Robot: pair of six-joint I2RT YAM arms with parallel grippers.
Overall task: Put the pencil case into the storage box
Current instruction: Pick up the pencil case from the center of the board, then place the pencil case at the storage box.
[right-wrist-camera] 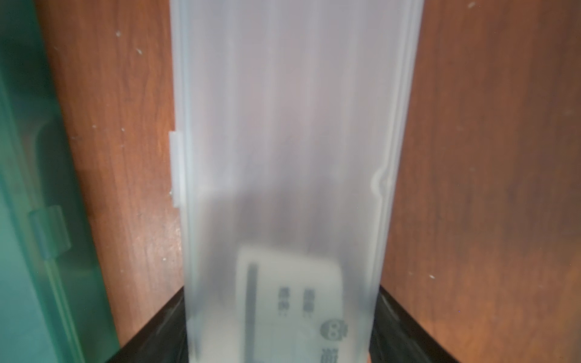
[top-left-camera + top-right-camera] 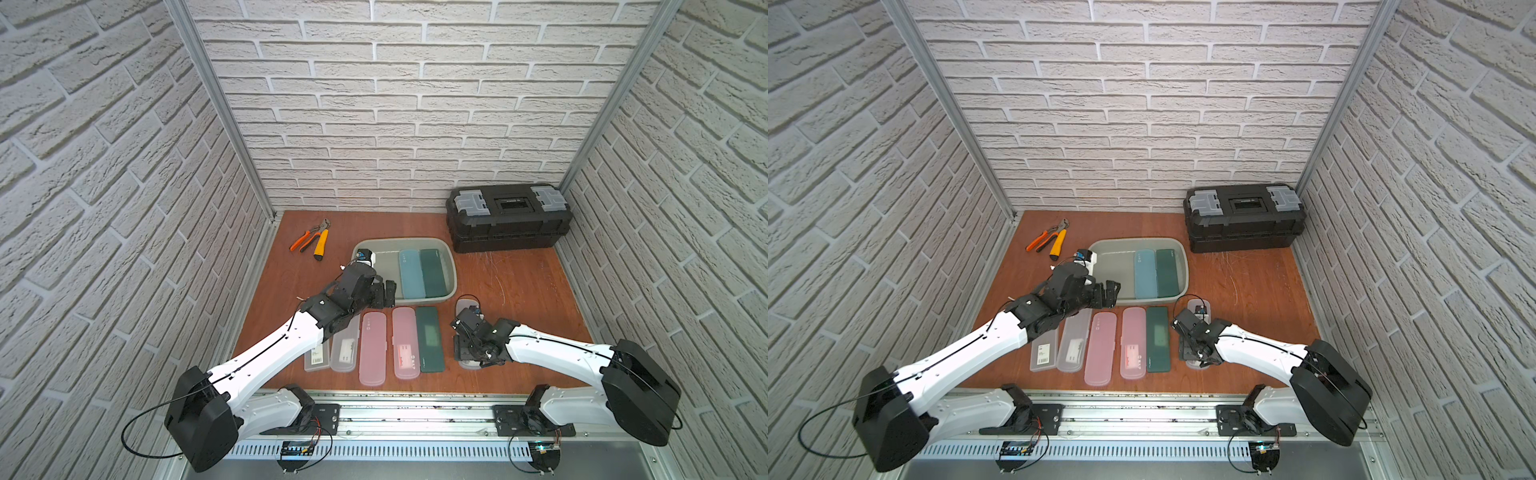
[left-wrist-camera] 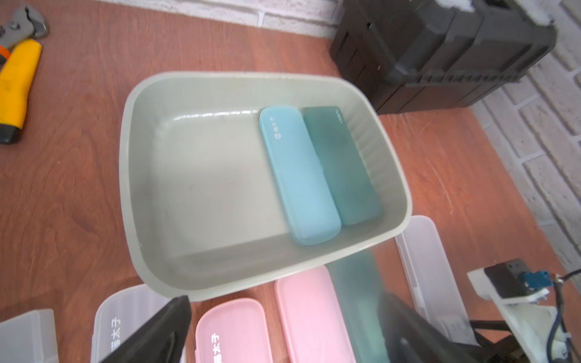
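The grey-green storage box (image 2: 399, 240) (image 3: 125, 188) holds a light blue pencil case (image 2: 411, 274) and a dark green one (image 2: 432, 272) side by side. In front of it lies a row of cases: two clear (image 2: 345, 349), two pink (image 2: 372, 349), one dark green (image 2: 430, 338). A frosted clear pencil case (image 1: 289, 125) (image 2: 465, 305) lies flat at the row's right end. My right gripper (image 2: 467, 349) (image 1: 279, 314) is down over it, fingers flanking its long sides, a sliver of table beside one finger. My left gripper (image 2: 384, 295) (image 3: 283, 301) hangs open and empty at the box's near left corner.
A black toolbox (image 2: 507, 218) with grey latches stands at the back right against the wall. Orange-handled pliers (image 2: 309, 237) and a yellow-handled tool (image 2: 321, 245) lie at the back left. Brick walls close in three sides of the brown table.
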